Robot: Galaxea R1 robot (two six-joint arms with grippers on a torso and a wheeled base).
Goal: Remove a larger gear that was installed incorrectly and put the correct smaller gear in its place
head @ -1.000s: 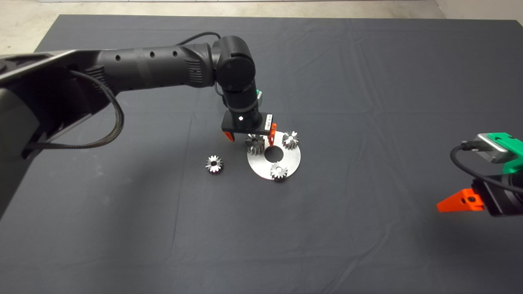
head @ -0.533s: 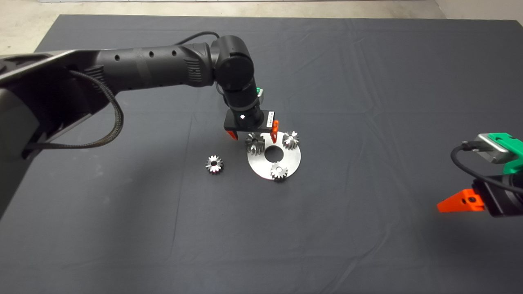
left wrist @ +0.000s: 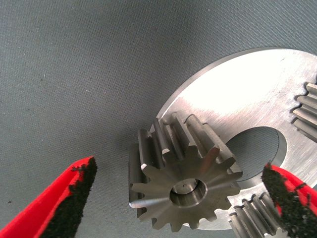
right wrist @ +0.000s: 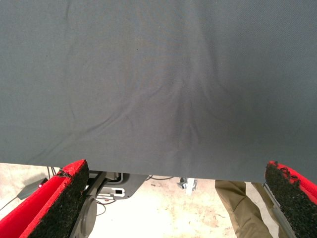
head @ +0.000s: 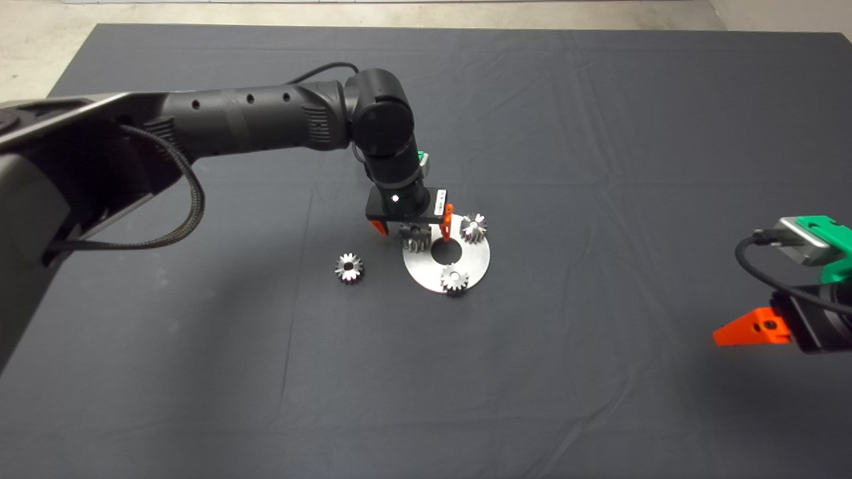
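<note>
The larger gear (head: 417, 241) (left wrist: 183, 184) stands on the left side of a round silver plate (head: 466, 261) (left wrist: 247, 94) with a centre hole. My left gripper (head: 413, 229) (left wrist: 178, 168) hangs open right over it, one red finger on each side and neither touching. Two smaller gears (head: 473, 227) (head: 454, 278) also sit on the plate. One more smaller gear (head: 349, 267) lies loose on the mat to the plate's left. My right gripper (head: 752, 329) (right wrist: 177, 167) waits open near the mat's right edge with nothing between its fingers.
A dark mat (head: 599, 166) covers the table, with pale floor (head: 40, 40) beyond its far left corner. In the right wrist view the mat's edge shows, with floor, cables and a person's leg (right wrist: 242, 208) past it.
My left gripper has shifted slightly right and come down around the larger gear, so the head view shows less of it. The gears, the plate and the right arm have not moved.
</note>
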